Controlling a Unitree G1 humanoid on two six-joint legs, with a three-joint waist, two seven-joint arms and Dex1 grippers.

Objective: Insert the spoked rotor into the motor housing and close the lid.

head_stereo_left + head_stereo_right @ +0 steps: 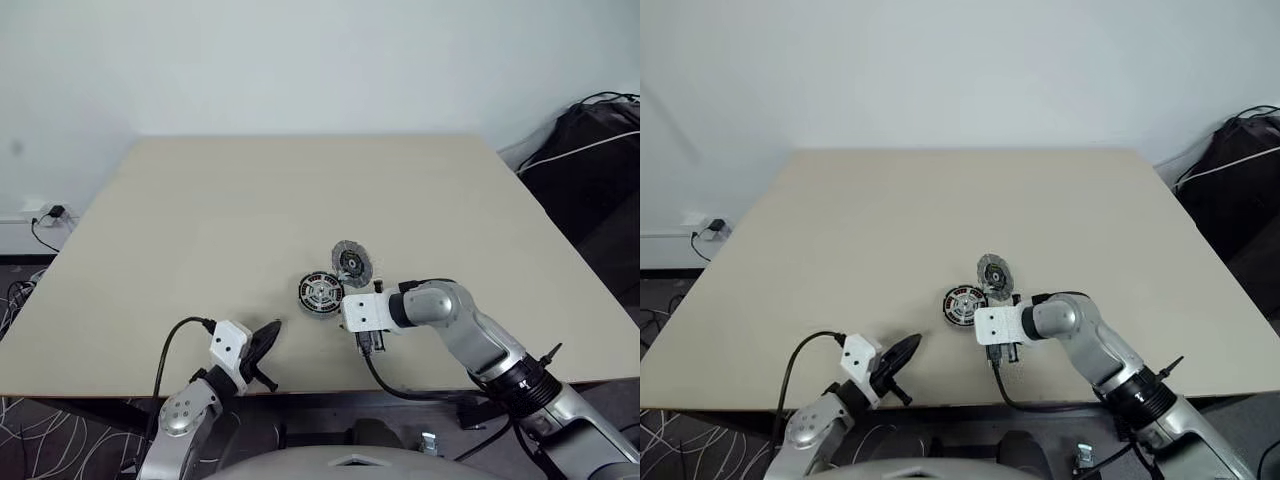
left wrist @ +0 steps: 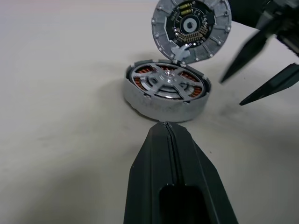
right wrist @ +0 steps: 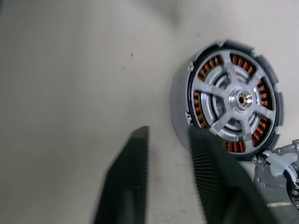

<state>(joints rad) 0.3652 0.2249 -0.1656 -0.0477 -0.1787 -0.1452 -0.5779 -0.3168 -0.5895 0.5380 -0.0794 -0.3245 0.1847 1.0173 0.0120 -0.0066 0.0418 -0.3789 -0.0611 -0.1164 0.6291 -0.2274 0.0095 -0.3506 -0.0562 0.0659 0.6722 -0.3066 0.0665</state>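
Note:
The motor housing (image 2: 159, 105) lies on the table, copper windings showing under the spoked rotor (image 2: 164, 83), which sits inside it. The lid (image 2: 191, 25) stands tilted up at the housing's far rim, its dark-ringed face showing. My right gripper (image 3: 166, 133) hovers just beside the housing (image 3: 180, 112), open with nothing between its fingers (image 2: 250, 51). My left gripper (image 2: 167, 125) is shut and empty, pointing at the housing from a short way off, near the table's front edge (image 1: 268, 335).
The beige table (image 1: 250, 200) spreads wide behind and to the left of the parts. Its front edge (image 1: 100, 392) runs close under both arms. A black bag with cables (image 1: 600, 150) sits off the table's right side.

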